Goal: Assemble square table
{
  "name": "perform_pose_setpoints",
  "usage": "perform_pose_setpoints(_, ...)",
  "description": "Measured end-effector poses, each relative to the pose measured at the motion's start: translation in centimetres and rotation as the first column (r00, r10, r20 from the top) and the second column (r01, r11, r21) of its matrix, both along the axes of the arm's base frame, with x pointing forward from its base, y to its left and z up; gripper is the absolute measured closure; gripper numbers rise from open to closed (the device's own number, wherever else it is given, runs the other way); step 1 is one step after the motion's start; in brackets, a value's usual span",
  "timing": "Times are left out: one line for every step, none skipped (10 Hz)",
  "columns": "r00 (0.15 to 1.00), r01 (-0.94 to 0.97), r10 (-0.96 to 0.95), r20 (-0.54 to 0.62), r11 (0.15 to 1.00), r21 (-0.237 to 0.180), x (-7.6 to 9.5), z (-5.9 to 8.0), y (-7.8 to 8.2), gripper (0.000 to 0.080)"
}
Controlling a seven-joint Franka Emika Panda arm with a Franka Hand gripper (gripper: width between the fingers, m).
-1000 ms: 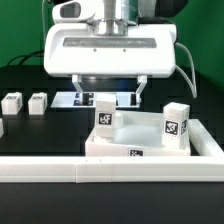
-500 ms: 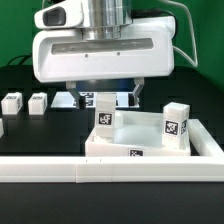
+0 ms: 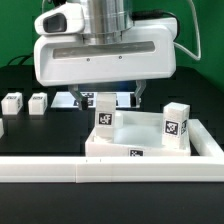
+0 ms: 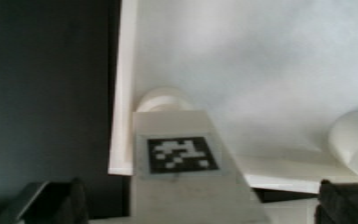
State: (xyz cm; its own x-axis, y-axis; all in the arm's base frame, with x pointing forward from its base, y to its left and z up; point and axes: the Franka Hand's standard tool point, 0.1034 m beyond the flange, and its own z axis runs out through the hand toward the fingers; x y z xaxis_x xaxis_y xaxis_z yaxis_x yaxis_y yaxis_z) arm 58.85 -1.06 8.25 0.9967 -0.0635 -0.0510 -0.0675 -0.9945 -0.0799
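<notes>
Gripper (image 3: 108, 99) hangs over the tabletop (image 3: 150, 136), jaws spread wide, gripping nothing. The first leg (image 3: 104, 116) stands upright at the tabletop's front left corner, between the fingers and untouched. The second leg (image 3: 176, 122) stands on the tabletop's opposite side. The third leg (image 3: 38, 102) and fourth leg (image 3: 12, 103) sit well apart from the tabletop.

A white leg (image 4: 179, 125) with a black-and-white tag (image 4: 181, 156) on its facing side stands on the white tabletop (image 4: 247, 50). A round bump (image 4: 158, 101) shows at the leg's far end, close to the tabletop's edge, and the dark table (image 4: 43, 90) lies beyond that edge. The gripper (image 4: 202, 200) has its two dark fingers (image 4: 55, 203) spread wide, one on each side of the leg and neither touching it. Another rounded white shape (image 4: 357, 140) is cut off by the frame.
</notes>
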Motion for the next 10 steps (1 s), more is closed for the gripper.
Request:
perform_pose_setpoints(1.000, -0.001, 0.001, 0.003, 1.000, -0.002, 0.12, 0.14, -0.03, 0.0150)
perform_pose_setpoints(1.000, -0.003, 0.003, 0.007, 1.000, -0.002, 0.32, 0.32, 0.05, 0.0150)
perform_pose_setpoints(1.000, -0.005, 0.005, 0.009, 1.000, -0.002, 0.34, 0.32, 0.05, 0.0150)
perform_pose_setpoints(1.000, -0.005, 0.005, 0.012, 1.000, -0.003, 0.38, 0.30, 0.02, 0.0164)
perform_pose_setpoints(1.000, -0.005, 0.005, 0.011, 1.000, -0.003, 0.37, 0.27, 0.02, 0.0164)
perform_pose_setpoints(1.000, -0.005, 0.005, 0.011, 1.000, -0.003, 0.36, 0.26, 0.02, 0.0334)
perform_pose_setpoints(1.000, -0.004, 0.004, 0.011, 1.000, -0.003, 0.36, 0.26, 0.00, 0.0501)
perform_pose_setpoints(1.000, -0.004, 0.004, 0.011, 1.000, -0.003, 0.36, 0.25, 0.00, 0.0506)
perform_pose_setpoints(1.000, -0.004, 0.004, 0.011, 1.000, -0.003, 0.35, 0.24, -0.01, 0.0506)
perform_pose_setpoints(1.000, -0.004, 0.004, 0.011, 1.000, -0.003, 0.35, 0.23, -0.01, 0.0506)
